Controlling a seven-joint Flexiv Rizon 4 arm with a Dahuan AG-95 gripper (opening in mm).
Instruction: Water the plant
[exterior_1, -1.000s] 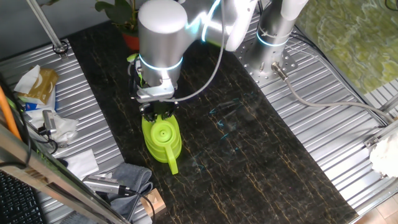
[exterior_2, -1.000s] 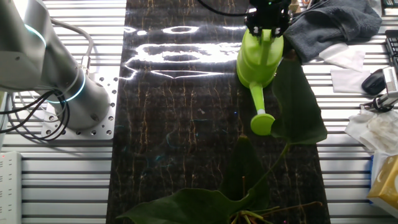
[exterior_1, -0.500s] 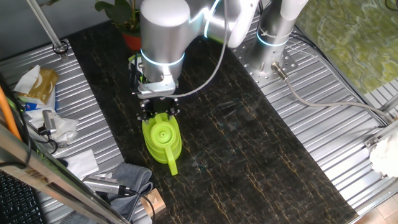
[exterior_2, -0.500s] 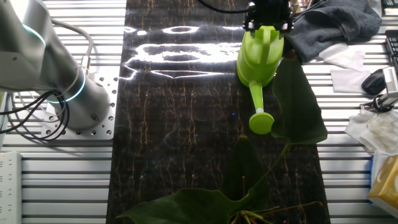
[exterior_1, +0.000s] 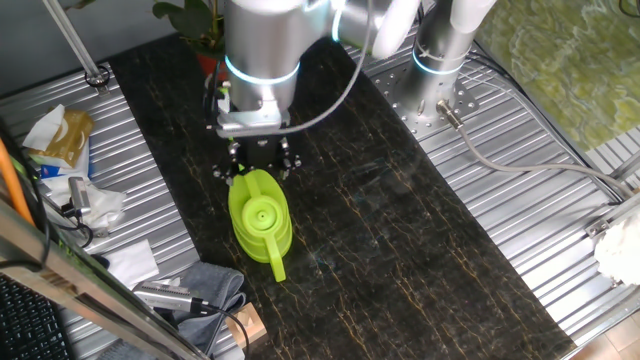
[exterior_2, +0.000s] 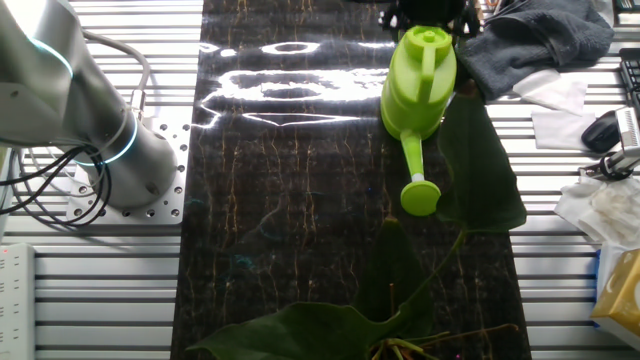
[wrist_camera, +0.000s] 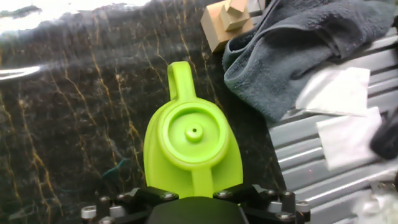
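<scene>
The plant stands at the far end of the black table, with dark green leaves (exterior_1: 188, 14) above a red-orange pot (exterior_1: 210, 64). In the other fixed view only its broad leaves (exterior_2: 482, 165) show and the pot is hidden. The lime-green watering can (exterior_1: 260, 220) (exterior_2: 420, 85) stands upright on the table, spout toward the plant. My gripper (exterior_1: 258, 166) hangs just above the can's handle, fingers spread wide and empty; it sits at the top edge of the other fixed view (exterior_2: 425, 8). In the hand view the can (wrist_camera: 193, 140) lies straight below my gripper (wrist_camera: 196, 208).
A grey cloth (wrist_camera: 298, 50) and wooden blocks (wrist_camera: 225, 22) lie just beyond the can's handle. White tissues (wrist_camera: 339, 93) lie on the ribbed metal beside them. A tissue pack (exterior_1: 60, 135) and clutter line the left edge. The arm's base (exterior_1: 440, 60) is at the far right.
My gripper opened, let go of the can's handle and rose away from it. The can stayed standing on the table.
</scene>
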